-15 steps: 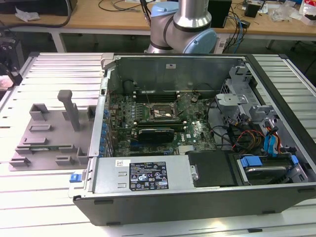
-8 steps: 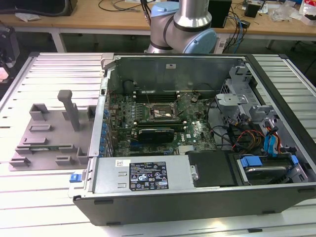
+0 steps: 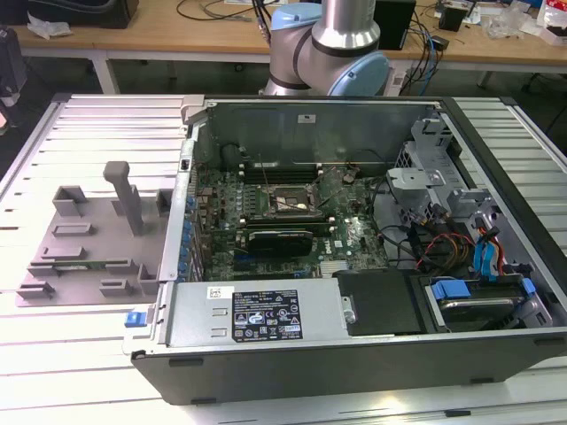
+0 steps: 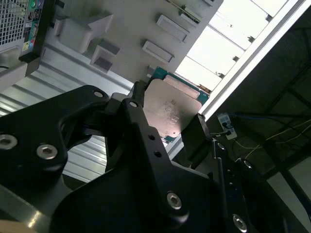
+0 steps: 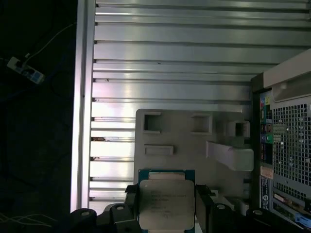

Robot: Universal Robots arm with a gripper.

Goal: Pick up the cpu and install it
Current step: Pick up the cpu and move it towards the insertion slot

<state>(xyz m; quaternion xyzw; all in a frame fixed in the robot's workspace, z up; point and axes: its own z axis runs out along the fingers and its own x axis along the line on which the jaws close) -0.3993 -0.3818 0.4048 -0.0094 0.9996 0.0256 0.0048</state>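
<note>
The black fingers (image 4: 140,114) press in from two opposite sides on the cpu (image 4: 171,110), a small flat square chip with a silvery-white metal top and a green edge. The gripper (image 4: 167,109) grips it by those edges, with its metal top facing the camera in both wrist views. In the first wrist view, the fingers (image 5: 202,195) show as dark blocks on either side of the cpu (image 5: 165,206), touching it, and the gripper (image 5: 166,194) holds the chip level.

The chip hangs in the air, well clear of the surface beneath. Below it lies the pale grey moulded plastic tray (image 5: 184,133) with raised rectangular pockets and ribs, and the chip sits over the tray's edge in that view. In the second wrist view the tray (image 4: 131,29) appears behind the chip, well apart from it.

The tray (image 3: 93,217) rests on the silver slatted aluminium table (image 3: 89,124), just beside the open dark grey metal computer case (image 3: 292,115). A grey upright post (image 3: 124,190) stands on the tray. Inside the case lies the green motherboard (image 3: 354,235), and on it the black-framed square socket (image 3: 288,202), far from the tray. The case's perforated rear panel (image 5: 286,145) borders the tray in the first wrist view.

Behind the case, the silver and pale blue arm joint (image 3: 341,35) rises. A white power strip (image 5: 24,70) lies on the dark floor beside the table.
</note>
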